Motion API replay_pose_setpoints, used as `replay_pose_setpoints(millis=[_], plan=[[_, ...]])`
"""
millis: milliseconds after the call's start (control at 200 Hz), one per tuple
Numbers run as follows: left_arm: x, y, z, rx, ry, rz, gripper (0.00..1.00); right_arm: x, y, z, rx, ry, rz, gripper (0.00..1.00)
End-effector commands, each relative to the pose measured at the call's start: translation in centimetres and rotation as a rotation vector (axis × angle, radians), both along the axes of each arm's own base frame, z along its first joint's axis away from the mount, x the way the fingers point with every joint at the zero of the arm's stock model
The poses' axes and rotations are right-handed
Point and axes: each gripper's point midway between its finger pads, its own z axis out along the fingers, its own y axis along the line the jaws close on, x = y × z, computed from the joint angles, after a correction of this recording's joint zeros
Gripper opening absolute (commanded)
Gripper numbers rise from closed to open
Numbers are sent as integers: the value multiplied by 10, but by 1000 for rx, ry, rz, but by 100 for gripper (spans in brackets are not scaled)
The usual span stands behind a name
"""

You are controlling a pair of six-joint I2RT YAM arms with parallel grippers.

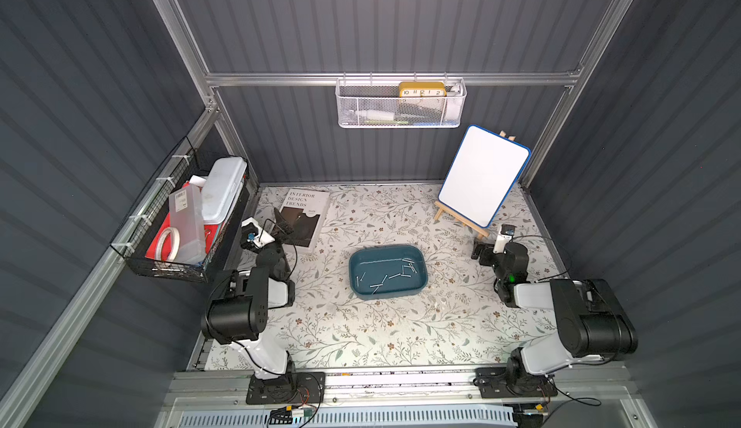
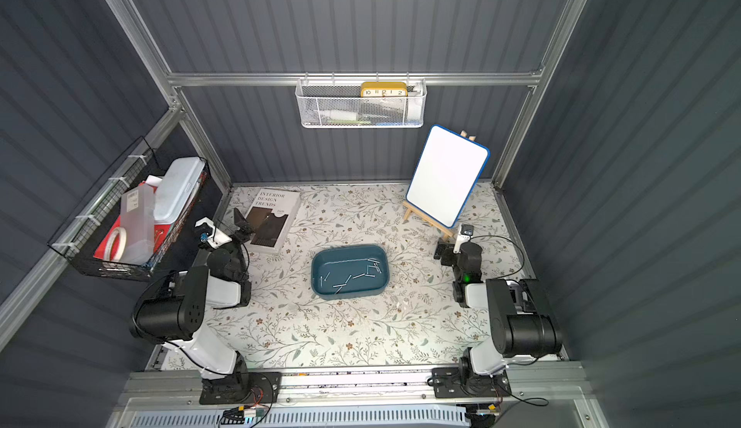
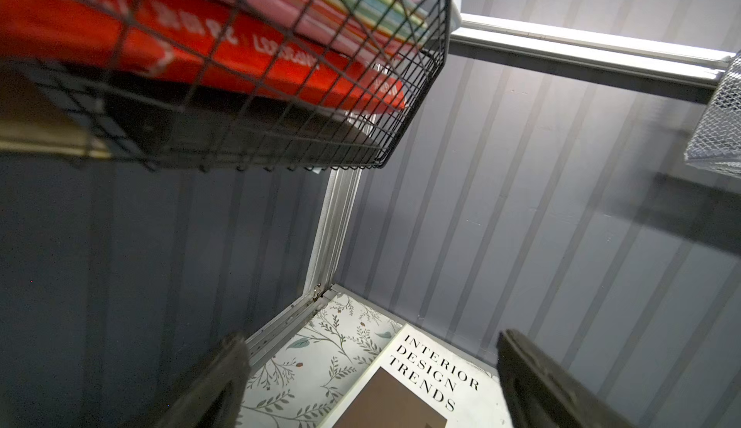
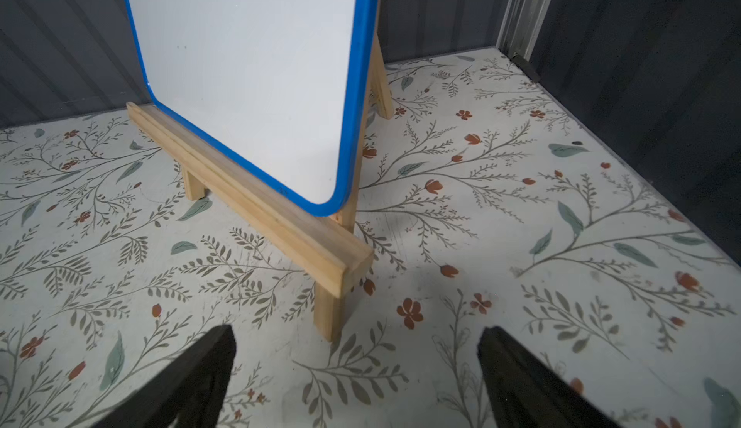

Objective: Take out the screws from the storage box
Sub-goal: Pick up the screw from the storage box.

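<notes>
On the worktop [image 1: 381, 325] the screws [image 1: 395, 275] lie in the box [image 1: 385, 294], none out; left fingers [image 3: 216, 382] and right fingers [image 4: 196, 378] gape empty.

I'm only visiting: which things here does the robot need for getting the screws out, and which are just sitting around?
For the job: the screws, the teal storage box holding them, the left gripper and the right gripper, both open.

Just lying about: the book, the whiteboard on its easel, the black wire basket, the white mesh basket, the yellow clock.
</notes>
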Motion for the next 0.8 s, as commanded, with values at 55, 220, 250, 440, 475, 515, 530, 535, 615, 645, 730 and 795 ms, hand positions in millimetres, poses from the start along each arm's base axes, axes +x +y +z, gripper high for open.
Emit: replay_pose_setpoints(millis=[55,220,250,440,475,515,530,535,615,645,730,795], plan=[[-15,1,48,17,-197,7,99,4,2,6,-2,-28,7,99],[-15,1,48,17,-197,7,99,4,2,6,-1,-29,5,99],[-15,1,49,17,-198,7,99,4,2,6,1,-29,5,99],[-15,1,48,17,-197,7,99,4,2,6,-1,-29,5,99],[-15,1,48,17,-197,7,99,4,2,6,0,-29,4,99],[-15,1,48,17,-196,10,99,4,2,6,0,-29,5,99],[-15,1,48,17,-197,11,99,4,2,6,0,-29,6,99],[-15,1,48,17,-197,11,99,4,2,6,-1,-29,7,99],[-16,1,48,18,-198,9,99,4,3,12,-5,-58,10,99],[-17,1,52,21,-211,7,99,0,4,16,-10,-68,10,99],[-16,-2,72,67,-215,7,99,-13,1,40,-13,-96,-22,99],[8,-3,87,4,-141,-22,99,-27,-10,54,33,-64,-109,99]])
